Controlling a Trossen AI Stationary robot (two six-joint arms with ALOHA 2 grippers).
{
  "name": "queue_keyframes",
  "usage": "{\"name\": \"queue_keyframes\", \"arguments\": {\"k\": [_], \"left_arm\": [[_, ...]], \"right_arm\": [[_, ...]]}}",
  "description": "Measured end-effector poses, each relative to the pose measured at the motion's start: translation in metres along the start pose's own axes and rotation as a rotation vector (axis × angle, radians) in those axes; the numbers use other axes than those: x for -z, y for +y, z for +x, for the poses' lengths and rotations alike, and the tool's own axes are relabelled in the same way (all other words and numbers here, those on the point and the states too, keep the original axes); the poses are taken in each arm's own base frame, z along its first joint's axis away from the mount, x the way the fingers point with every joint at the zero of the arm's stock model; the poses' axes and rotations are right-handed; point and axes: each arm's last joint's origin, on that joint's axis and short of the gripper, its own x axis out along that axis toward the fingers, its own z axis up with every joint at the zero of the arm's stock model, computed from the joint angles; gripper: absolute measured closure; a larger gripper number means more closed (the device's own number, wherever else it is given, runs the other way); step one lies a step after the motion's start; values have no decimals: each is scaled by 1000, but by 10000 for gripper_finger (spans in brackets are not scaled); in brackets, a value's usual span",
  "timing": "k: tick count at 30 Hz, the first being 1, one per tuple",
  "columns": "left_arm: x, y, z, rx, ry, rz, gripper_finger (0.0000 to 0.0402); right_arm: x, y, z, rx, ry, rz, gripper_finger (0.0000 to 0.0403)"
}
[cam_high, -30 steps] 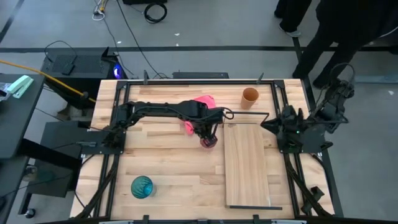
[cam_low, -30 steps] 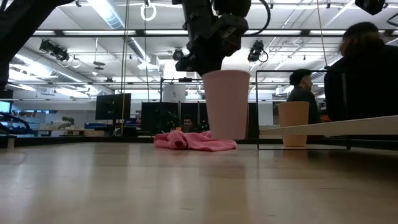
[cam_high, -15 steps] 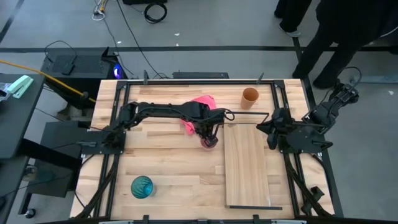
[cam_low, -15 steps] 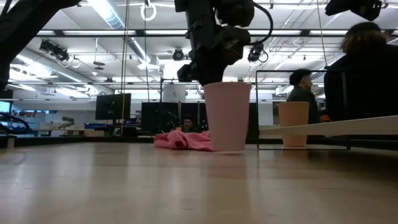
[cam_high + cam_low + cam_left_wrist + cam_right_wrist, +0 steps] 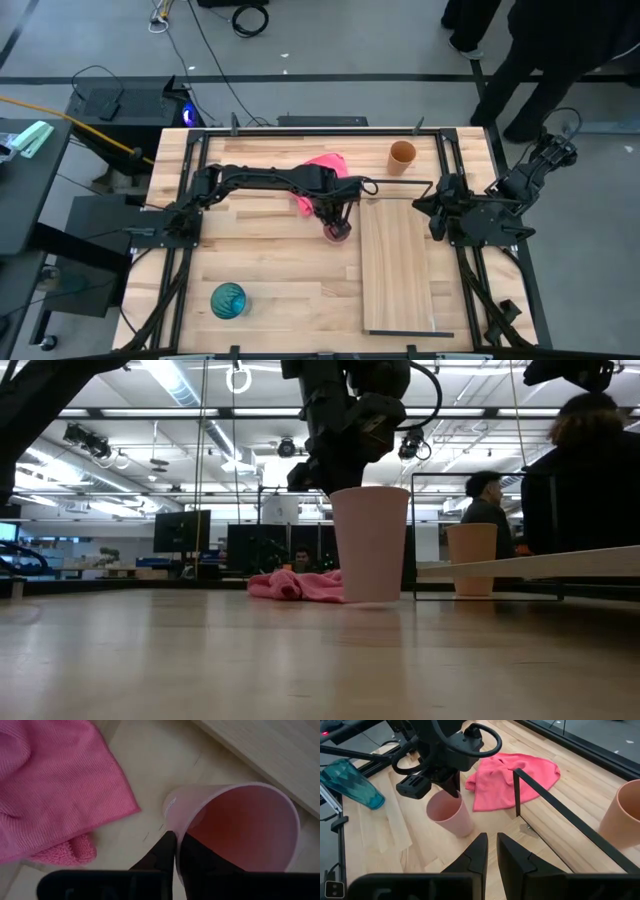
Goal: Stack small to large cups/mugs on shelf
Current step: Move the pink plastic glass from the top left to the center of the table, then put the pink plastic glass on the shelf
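Your left end effector [image 5: 337,229] pinches the rim of the pink cup [image 5: 369,545], one finger inside. A moment ago the cup hung a little above the desk [image 5: 270,270]; now it has come down and slid closer to the shelf [image 5: 398,265]. It still needs lifting onto the shelf. Your right end effector [image 5: 491,851] waits nearby, fingers nearly closed on nothing.

The pale pink cup [image 5: 451,814] was a matte blush, rosier inside. The cloth [image 5: 512,778] was a stronger, brighter pink. One cup [image 5: 402,156] was orange-brown; another [image 5: 228,300] was glossy teal with faceted highlights. The shelf [image 5: 398,270] was light wood, paler than the slatted surface [image 5: 260,265], with a black wire frame [image 5: 560,812]. The left claw [image 5: 452,784] was black.
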Motion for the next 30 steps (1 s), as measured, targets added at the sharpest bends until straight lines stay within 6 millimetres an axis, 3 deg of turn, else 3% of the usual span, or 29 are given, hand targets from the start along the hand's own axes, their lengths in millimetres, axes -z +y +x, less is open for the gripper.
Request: {"name": "queue_keyframes", "arguments": {"k": [6,30], "left_arm": [[0,0,0,3,-5,0,368],[1,1,-6,7,-2,-8,274]], "right_arm": [[0,0,0,-5,10,0,354],[0,1,0,-9,7,31,354]]}}
